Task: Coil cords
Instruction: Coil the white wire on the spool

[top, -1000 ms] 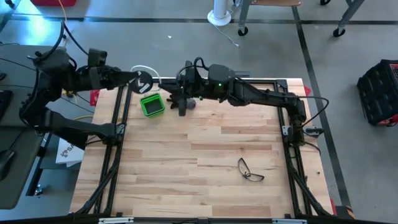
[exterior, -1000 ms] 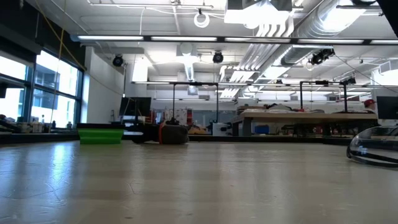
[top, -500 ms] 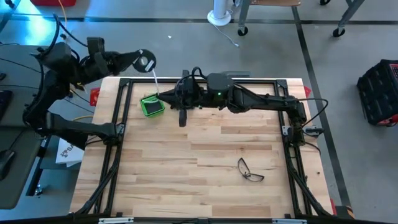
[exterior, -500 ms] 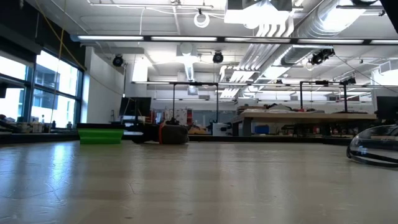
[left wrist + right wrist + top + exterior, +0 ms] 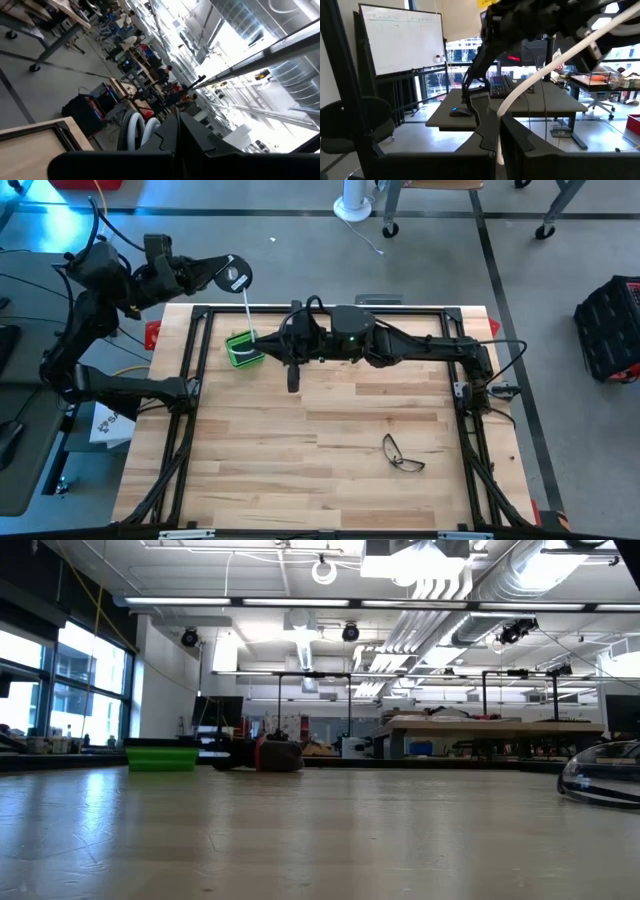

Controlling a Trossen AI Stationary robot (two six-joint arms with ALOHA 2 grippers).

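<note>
The coiling looks barely begun: over the bench's far left corner the cord runs taut and straight, with white loops showing at the left tool. The left tool is clamped on the reel, lifted past the bench edge. The right tool pinches the cord's other end above the green tray.

A small green bin sits near the far left corner of a pale wooden table, while a pair of glasses lies well apart toward the near right. A black case stands on the floor beyond.
</note>
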